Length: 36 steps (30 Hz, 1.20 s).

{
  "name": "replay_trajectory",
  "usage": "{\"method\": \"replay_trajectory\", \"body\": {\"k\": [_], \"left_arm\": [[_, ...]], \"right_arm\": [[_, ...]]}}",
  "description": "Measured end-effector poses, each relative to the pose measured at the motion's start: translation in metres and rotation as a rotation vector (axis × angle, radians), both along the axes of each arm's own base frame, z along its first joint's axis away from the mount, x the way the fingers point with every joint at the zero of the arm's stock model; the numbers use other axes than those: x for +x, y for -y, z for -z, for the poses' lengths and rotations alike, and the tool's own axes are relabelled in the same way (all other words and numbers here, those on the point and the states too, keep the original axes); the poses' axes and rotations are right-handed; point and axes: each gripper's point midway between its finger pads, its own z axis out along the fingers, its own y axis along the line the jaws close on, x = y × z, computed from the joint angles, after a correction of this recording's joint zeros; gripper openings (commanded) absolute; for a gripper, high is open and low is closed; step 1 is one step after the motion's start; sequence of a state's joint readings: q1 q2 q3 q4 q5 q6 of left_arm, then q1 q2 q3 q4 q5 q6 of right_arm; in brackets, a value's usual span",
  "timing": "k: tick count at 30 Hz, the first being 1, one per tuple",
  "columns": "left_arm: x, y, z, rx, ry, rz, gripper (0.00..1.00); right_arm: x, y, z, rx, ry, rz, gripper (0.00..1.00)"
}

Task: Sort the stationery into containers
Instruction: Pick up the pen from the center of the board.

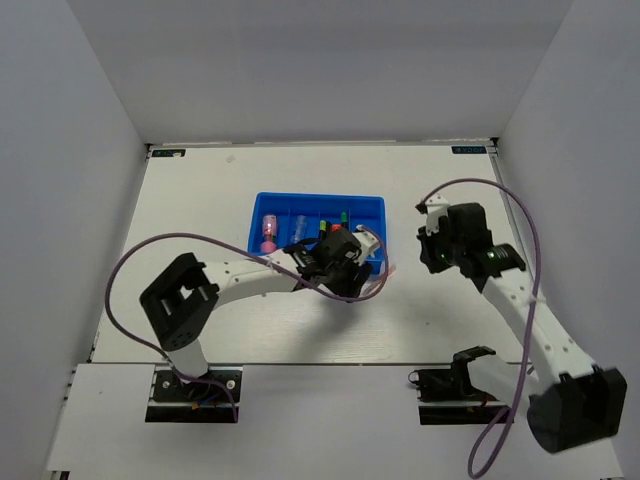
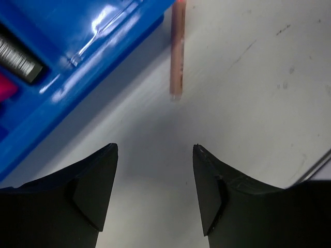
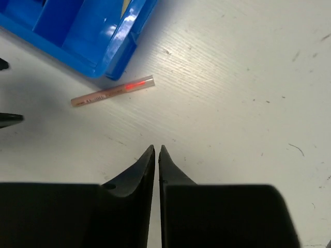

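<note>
In the top view, the blue tray [image 1: 320, 198] was seen lying on the white table [image 1: 200, 200], with a pink tube [image 1: 268, 233] in a left compartment and a green-ended marker [image 1: 343, 215] further right. The left gripper [image 1: 345, 262] was held over the tray's near right edge, while the right gripper [image 1: 432, 246] was kept well apart from it, off to the right. In the left wrist view, the left gripper's [image 2: 155, 150] fingers were spread apart with nothing between them, and a thin pale stick [image 2: 177, 51] was seen flat on the table ahead of them, just beside the tray's [image 2: 77, 57] outer wall. In the right wrist view, the right gripper's [image 3: 156, 150] fingers were brought almost together on nothing, and the same stick [image 3: 113, 91] was seen lying on the table near the tray's [image 3: 93, 36] corner, outside every compartment.
</note>
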<state>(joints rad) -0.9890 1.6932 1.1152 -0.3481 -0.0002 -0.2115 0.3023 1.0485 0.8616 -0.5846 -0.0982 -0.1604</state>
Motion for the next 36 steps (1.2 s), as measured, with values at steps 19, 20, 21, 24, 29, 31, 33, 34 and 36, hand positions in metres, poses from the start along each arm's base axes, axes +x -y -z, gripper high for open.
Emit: {"method": "replay_trajectory", "body": {"k": [19, 20, 21, 24, 29, 31, 33, 34, 36], "left_arm": [[0.017, 0.08, 0.026, -0.026, 0.016, 0.082, 0.53], [0.016, 0.08, 0.028, -0.023, 0.014, 0.083, 0.53], [0.015, 0.08, 0.03, -0.018, 0.011, 0.085, 0.52], [0.015, 0.082, 0.036, -0.007, 0.005, 0.087, 0.51], [0.015, 0.084, 0.044, 0.006, -0.001, 0.089, 0.5], [0.014, 0.084, 0.047, 0.012, -0.005, 0.089, 0.49], [0.015, 0.085, 0.05, 0.017, -0.006, 0.09, 0.47], [0.016, 0.087, 0.05, 0.016, -0.005, 0.089, 0.45], [0.017, 0.089, 0.05, 0.014, -0.003, 0.089, 0.45]], "right_arm": [[-0.027, 0.022, 0.014, 0.035, 0.022, 0.099, 0.09], [-0.026, 0.023, 0.014, 0.036, 0.022, 0.101, 0.09], [-0.026, 0.023, 0.014, 0.037, 0.023, 0.103, 0.09], [-0.026, 0.023, 0.013, 0.04, 0.028, 0.105, 0.09], [-0.027, 0.022, 0.01, 0.048, 0.038, 0.105, 0.09], [-0.027, 0.022, 0.009, 0.049, 0.04, 0.105, 0.09], [-0.027, 0.022, 0.009, 0.051, 0.042, 0.106, 0.09], [-0.027, 0.022, 0.008, 0.052, 0.042, 0.107, 0.09], [-0.027, 0.022, 0.008, 0.053, 0.042, 0.109, 0.09]]}}
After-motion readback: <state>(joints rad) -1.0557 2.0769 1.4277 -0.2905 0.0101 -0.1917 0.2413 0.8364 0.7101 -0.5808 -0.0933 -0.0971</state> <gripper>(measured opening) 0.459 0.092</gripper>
